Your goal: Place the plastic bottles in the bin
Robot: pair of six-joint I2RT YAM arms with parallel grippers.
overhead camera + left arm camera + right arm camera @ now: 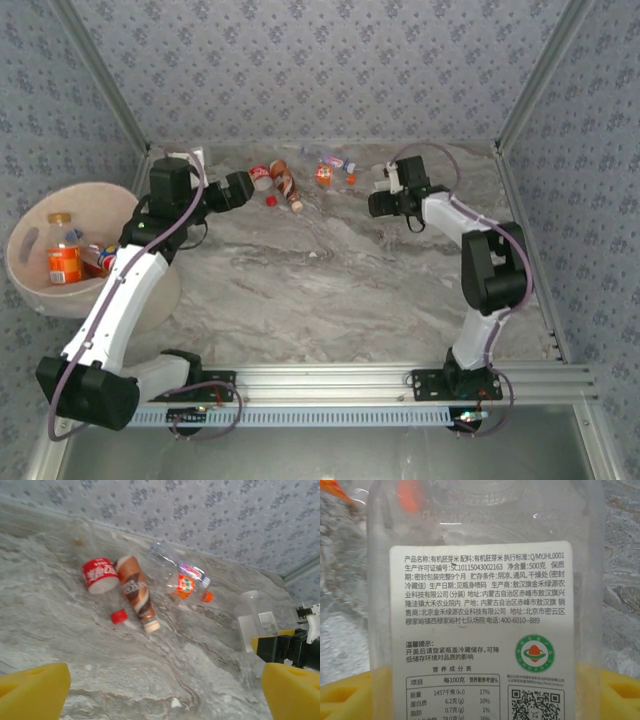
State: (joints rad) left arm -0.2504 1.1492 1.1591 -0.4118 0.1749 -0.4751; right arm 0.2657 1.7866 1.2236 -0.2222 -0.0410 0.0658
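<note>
The pale bin (pixel 40 290) stands at the table's left edge, with an orange-labelled bottle (pixel 64 262) and others inside. Along the back wall lie a red-labelled bottle (pixel 100 574), a brown one (pixel 136 591), an orange-labelled one (pixel 185 586) and a blue-labelled one (pixel 192 571). My left gripper (pixel 243 187) is open and empty, its yellow fingers (pixel 35 690) spread wide short of the red and brown bottles. My right gripper (pixel 385 197) is shut on a clear white-labelled bottle (pixel 480 605), held on its side at the back right (pixel 254 616).
A red cap (pixel 118 616) sits on the neck of the red-labelled bottle, left of the brown bottle. The papered back wall (pixel 320 70) runs close behind the bottles. Metal frame posts (pixel 530 90) close off both sides. Bare marble tabletop (pixel 330 290) stretches between the arms.
</note>
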